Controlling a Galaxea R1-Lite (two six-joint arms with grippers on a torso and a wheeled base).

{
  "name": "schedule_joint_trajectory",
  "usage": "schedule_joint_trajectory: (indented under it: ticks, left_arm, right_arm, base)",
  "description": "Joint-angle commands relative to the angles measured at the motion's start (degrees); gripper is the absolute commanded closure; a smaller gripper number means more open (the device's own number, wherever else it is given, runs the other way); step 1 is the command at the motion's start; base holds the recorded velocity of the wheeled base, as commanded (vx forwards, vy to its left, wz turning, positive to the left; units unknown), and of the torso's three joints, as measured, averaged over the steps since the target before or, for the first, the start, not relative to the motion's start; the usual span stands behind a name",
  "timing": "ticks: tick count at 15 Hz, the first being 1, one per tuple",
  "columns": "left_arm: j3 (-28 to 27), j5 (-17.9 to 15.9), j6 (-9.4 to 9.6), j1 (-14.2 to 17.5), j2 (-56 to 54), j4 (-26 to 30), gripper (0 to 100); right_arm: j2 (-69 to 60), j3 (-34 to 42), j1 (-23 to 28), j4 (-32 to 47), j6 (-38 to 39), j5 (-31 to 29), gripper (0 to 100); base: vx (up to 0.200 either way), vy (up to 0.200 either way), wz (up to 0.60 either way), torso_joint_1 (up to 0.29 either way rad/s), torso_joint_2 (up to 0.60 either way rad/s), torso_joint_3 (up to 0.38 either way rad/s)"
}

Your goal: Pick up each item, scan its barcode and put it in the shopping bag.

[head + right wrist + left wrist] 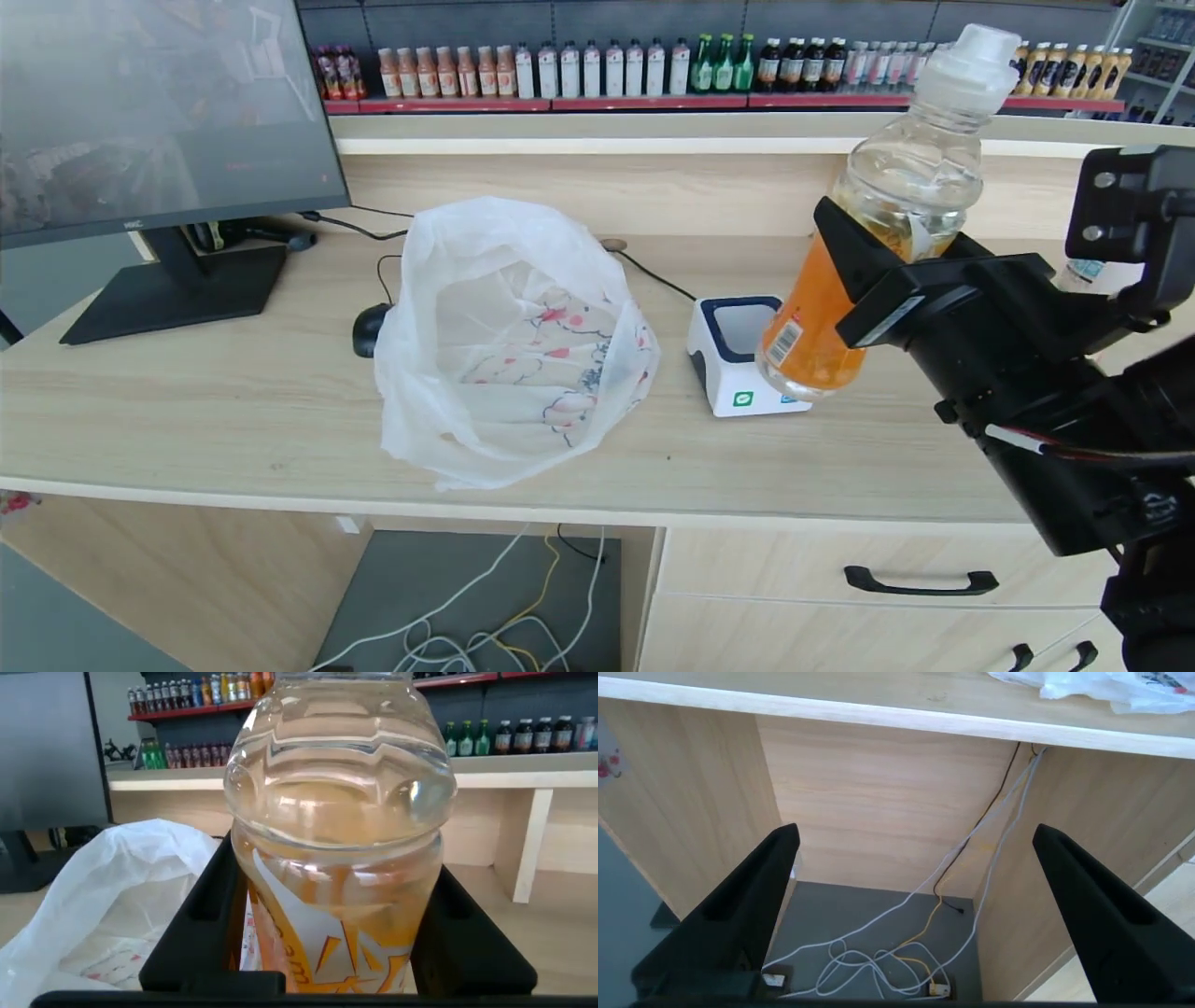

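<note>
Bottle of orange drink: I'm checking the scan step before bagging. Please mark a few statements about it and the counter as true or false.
1. The right gripper is shut on the bottle. True.
2. The bottle has no cap. False: a white cap is on it.
3. The bottle lies inside the shopping bag. False: it is held tilted in the air by the scanner, outside the bag.
4. The left gripper is open and holds nothing. True.
5. The scanner stands on the counter to the robot's right of the shopping bag. True.
</note>
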State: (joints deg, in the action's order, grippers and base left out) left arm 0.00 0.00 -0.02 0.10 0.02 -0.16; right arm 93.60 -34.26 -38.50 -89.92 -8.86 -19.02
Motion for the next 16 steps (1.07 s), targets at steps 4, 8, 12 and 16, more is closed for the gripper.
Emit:
schedule_joint_trajectory:
  ticks: [4,8,12,16]
  left_arm:
    - [0.00,0.00,0.02,-0.01,-0.02,-0.02,0]
    - [0.00,0.00,0.02,-0.01,-0.02,-0.02,0]
    - [0.00,0.00,0.02,-0.01,-0.02,-0.02,0]
    - [0.00,0.00,-0.06,-0.01,-0.02,-0.02,0]
  right_arm:
    - [-0.17,-0.64,0.00,-0.08,-0.10,0.03,100]
    - [-1.31,0.15,-0.26,-0.08,-0.28,0.30,100]
    - [-2.37,0.51,-1.49,-0.08,0.16,1.97,100]
    - [-1.93,-0.02,-1.49,-0.08,-5.64,1.88,100]
  base:
    - [0.000,0.000,0.00,0.000,0.00,0.000]
    - [0.000,0.000,0.00,0.000,0.00,0.000]
    - [0.000,0.000,0.00,0.000,0.00,0.000]
    - [0.000,0.000,0.00,0.000,0.00,0.000]
